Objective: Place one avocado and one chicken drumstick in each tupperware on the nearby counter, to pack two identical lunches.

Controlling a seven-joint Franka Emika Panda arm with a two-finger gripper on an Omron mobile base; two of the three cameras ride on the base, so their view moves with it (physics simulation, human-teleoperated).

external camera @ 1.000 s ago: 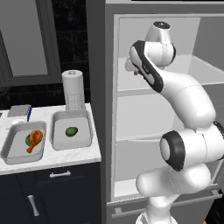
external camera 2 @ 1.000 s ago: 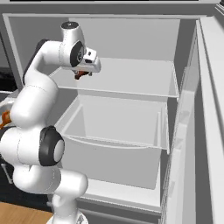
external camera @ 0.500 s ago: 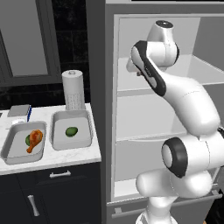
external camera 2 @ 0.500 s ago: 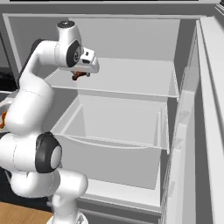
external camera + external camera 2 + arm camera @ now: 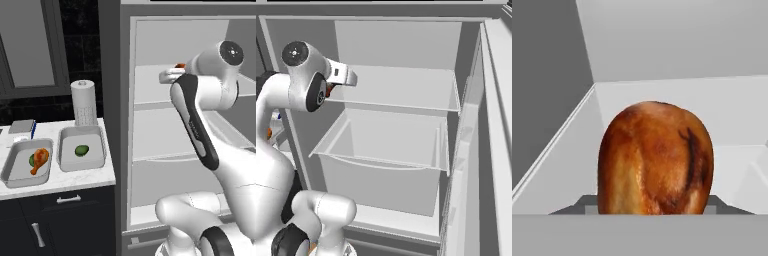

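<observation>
Drumstick (image 5: 656, 159) sits large and close in front of the hand camera, its round meaty end turned to the lens, with a white fridge shelf (image 5: 727, 120) under and behind it. The finger tips are covered by the meat there, but the gripper (image 5: 178, 67) is closed on this drumstick. In the left base view a small orange piece of it shows just at the gripper, up at the top shelf of the open fridge (image 5: 150, 140). In the right base view the hand reaches to the left end of the same upper shelf, and a little orange shows behind the arm's joint.

On the counter (image 5: 65, 181), left of the fridge, two tupperware stand side by side. The left tupperware (image 5: 11, 172) holds the second drumstick (image 5: 40, 160), which lies partly over an avocado (image 5: 32, 160). The right tupperware (image 5: 100, 148) holds only the other avocado (image 5: 81, 150), near its middle. Behind the right one stands a paper towel roll (image 5: 84, 102), upright. Behind the left one lies a flat grey box (image 5: 22, 126) with a blue side.

No brand, label or writing can be read on any of these things.
</observation>
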